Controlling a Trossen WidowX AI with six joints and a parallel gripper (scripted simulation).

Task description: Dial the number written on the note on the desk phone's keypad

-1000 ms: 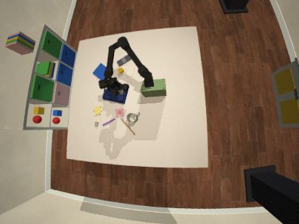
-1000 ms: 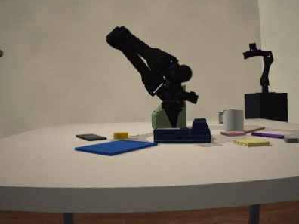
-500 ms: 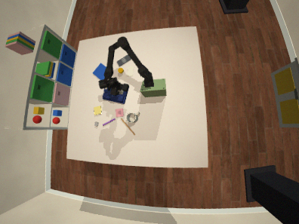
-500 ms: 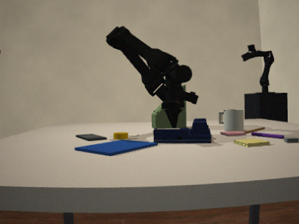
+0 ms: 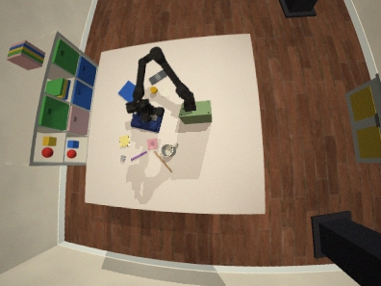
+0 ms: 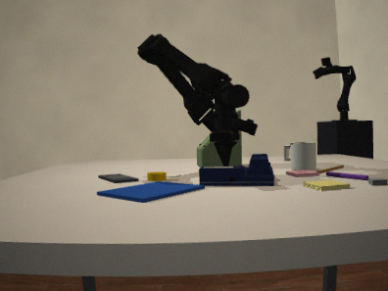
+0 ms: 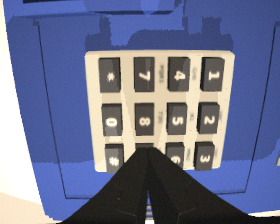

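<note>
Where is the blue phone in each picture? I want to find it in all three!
Top: the blue phone lies left of the middle, under the black gripper.
Exterior: it sits mid-table, low and dark blue, below the arm.
Wrist: it fills the picture; its keypad is in the middle.
Shared landmark: the shut gripper, tip pointing down at the phone; its tip touches the keypad's bottom row in the wrist view.

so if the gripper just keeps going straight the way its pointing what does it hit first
Most likely the keypad of the blue desk phone. The shut gripper points at the bottom row, around its second key from the left; whether it touches already is unclear.
</note>
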